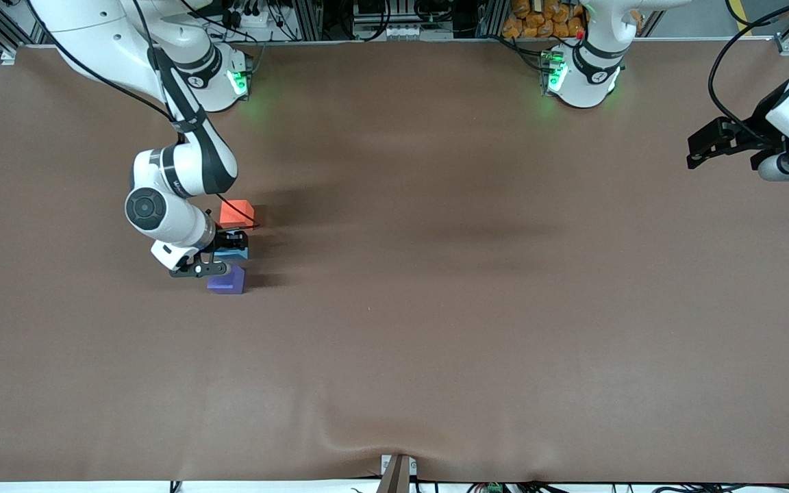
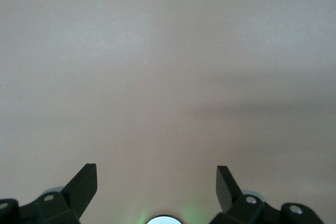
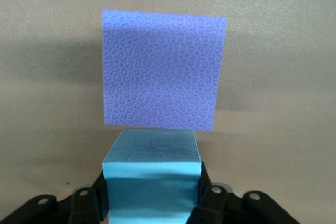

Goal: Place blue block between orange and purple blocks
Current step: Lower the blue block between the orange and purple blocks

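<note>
My right gripper (image 1: pixel 225 248) is opening around the light blue block (image 1: pixel 237 254), its fingers at two opposite sides of it in the right wrist view (image 3: pixel 152 174). The block is low, between the orange block (image 1: pixel 235 212) and the purple block (image 1: pixel 227 281). The purple block is nearer to the front camera than the orange one. In the right wrist view the purple block (image 3: pixel 164 69) lies just past the blue one, with a narrow gap between them. The orange block does not show there. My left gripper (image 1: pixel 699 150) waits, open and empty (image 2: pixel 157 179), above bare table at the left arm's end.
The brown table cover (image 1: pixel 435 308) spreads wide toward the left arm's end and toward the front camera. The arms' bases (image 1: pixel 227 79) (image 1: pixel 579 79) stand along the edge farthest from the camera. A small bracket (image 1: pixel 398 472) sits at the nearest edge.
</note>
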You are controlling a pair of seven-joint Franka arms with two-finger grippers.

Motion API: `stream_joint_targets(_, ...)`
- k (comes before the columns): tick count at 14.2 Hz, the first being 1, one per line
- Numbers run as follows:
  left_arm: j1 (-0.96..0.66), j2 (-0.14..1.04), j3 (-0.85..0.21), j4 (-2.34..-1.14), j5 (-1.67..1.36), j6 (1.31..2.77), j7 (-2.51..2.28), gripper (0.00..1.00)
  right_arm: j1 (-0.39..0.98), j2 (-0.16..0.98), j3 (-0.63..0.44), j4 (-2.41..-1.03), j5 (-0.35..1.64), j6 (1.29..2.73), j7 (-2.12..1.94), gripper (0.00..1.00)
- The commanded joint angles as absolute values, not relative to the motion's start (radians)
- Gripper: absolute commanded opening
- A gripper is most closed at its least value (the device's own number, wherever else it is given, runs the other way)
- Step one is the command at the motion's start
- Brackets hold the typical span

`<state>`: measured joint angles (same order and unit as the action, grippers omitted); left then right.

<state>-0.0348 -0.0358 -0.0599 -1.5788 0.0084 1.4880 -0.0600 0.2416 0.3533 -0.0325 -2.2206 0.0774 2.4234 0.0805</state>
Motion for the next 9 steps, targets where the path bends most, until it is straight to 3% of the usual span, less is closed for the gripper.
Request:
stream_joint_targets(1, -0.029, -0.035, -0.063, -1.572, -0.005, 1.473, -0.06, 1.0, 0.218, 0.356, -0.017, -2.23, 0.081, 2.431, 0.083, 1.0)
stream_joint_targets(5, -0.029, -0.034, -0.063, -1.571, -0.005, 1.473, -0.06, 1.0, 0.216, 0.344, -0.015, -2.188, 0.081, 2.353, 0.081, 1.0)
stream_joint_targets(9, -0.031, -0.032, -0.063, -1.571, -0.005, 1.473, -0.06, 1.0, 0.201, 0.336, -0.017, -1.995, 0.083, 2.061, 0.083, 1.0)
